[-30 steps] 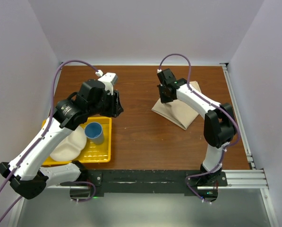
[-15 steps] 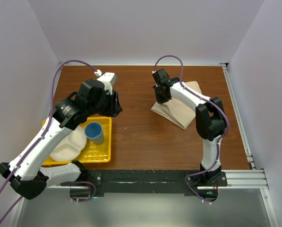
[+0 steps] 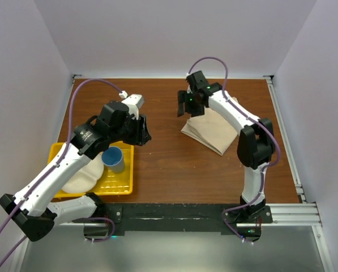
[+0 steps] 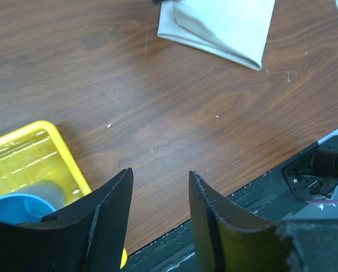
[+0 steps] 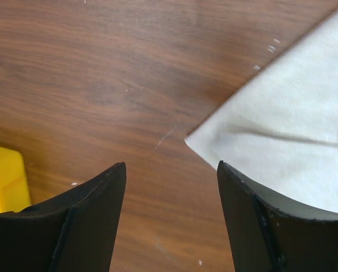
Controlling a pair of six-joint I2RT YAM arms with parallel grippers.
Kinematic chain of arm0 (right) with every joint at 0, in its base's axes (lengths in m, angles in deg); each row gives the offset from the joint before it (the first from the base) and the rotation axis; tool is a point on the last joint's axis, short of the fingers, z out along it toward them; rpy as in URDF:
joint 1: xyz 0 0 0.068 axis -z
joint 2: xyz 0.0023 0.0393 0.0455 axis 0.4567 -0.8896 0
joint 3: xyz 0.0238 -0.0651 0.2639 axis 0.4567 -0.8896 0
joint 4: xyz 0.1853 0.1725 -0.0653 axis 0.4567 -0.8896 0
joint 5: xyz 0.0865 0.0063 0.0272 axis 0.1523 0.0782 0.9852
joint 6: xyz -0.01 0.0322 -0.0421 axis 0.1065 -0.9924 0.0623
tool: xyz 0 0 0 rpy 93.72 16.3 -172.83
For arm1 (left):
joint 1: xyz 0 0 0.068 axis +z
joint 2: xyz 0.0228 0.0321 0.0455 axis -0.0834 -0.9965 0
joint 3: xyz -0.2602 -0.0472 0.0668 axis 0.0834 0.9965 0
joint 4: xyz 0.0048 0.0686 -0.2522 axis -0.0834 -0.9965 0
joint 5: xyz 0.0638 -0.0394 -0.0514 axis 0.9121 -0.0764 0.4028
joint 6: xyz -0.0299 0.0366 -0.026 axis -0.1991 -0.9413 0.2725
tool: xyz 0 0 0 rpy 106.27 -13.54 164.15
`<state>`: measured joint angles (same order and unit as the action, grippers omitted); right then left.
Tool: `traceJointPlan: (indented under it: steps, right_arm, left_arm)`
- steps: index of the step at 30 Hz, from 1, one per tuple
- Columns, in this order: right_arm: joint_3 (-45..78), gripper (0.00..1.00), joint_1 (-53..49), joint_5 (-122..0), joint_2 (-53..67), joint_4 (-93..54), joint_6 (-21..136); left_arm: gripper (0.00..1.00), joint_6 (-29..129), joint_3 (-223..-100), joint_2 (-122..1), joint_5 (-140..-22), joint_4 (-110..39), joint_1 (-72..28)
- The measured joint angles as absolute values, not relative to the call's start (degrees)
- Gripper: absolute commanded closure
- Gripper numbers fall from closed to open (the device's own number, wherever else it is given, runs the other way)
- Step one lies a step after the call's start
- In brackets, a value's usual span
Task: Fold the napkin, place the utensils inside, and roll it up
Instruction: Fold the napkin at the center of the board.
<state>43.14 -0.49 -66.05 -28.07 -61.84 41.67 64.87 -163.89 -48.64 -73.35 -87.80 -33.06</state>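
tray: yellow tray (image 3: 120, 184) at near-left corner of table (image 3: 169, 164); holds blue cup (image 3: 113, 158) and white plate (image 3: 81, 178).
left gripper: left gripper (image 3: 140, 131) over far-right corner of tray; jaws partly apart, empty, only bare wood between them in wrist view.
napkin: napkin (image 3: 214, 131) folded, flat on right half of table, closer to far edge; pointed corner faces left, layers loose along that edge.
right gripper: right gripper (image 3: 185, 105) above napkin's left corner; jaws wide, nothing held, looks clear of cloth.
knife: not seen in any view; could be under left arm or in tray, cannot tell.
step, judged: fold looks roughly done, utensil fetch and placing not yet done, roll not started.
risk 1: loose top layer may spring open with nothing pinning it; would undo fold.
risk 2: low pass by right fingers could snag corner and drag cloth toward far edge.
risk 3: left arm reaching down into tray could tip blue cup or knock plate; tight space there.
risk 4: knife laid off-centre or too near open edge would slip out during roll.
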Motion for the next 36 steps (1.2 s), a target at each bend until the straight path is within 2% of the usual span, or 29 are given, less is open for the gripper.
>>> traceJointPlan:
  steps: [7, 9, 11, 12, 13, 17, 20, 28, 36]
  right_arm:
    - [33.3, 0.34, 10.5, -64.9, -14.6, -64.9, 39.5]
    - [30.6, 0.40, 13.6, -64.7, -12.1, -64.9, 39.7]
    - [28.4, 0.47, 15.2, -63.8, -11.1, -64.4, 40.0]
    - [27.7, 0.55, 15.2, -63.0, -11.4, -64.2, 40.1]
    - [27.4, 0.58, 14.9, -61.8, -12.3, -64.1, 40.3]
    - [26.6, 0.67, 13.5, -55.5, -18.4, -60.6, 40.4]
    - [25.7, 0.69, 13.0, -52.5, -21.5, -58.8, 40.2]
    - [25.4, 0.71, 13.1, -47.0, -23.9, -55.6, 40.1]
    - [18.6, 0.72, 13.0, -43.1, -24.0, -50.0, 39.1]
  left_arm:
    - [0.48, 66.5, -157.7, -53.7, -77.6, -77.1, -33.1]
    - [0.48, 66.7, -157.9, -58.7, -78.9, -73.2, -33.1]
    - [0.55, 66.8, -159.4, -65.2, -80.2, -70.2, -33.1]
    - [0.60, 66.9, -160.0, -68.2, -80.6, -69.0, -33.1]
    - [0.67, 67.3, -161.3, -71.8, -81.4, -67.7, -33.1]
    - [0.78, 69.1, -165.5, -83.0, -83.2, -63.6, -33.0]
    - [0.84, 71.0, -169.0, -89.6, -83.9, -61.1, -33.0]
    - [0.91, 73.6, -179.4, -102.7, -84.5, -58.9, -33.0]
    - [0.87, 73.5, -185.0, -107.5, -82.6, -61.6, -32.6]
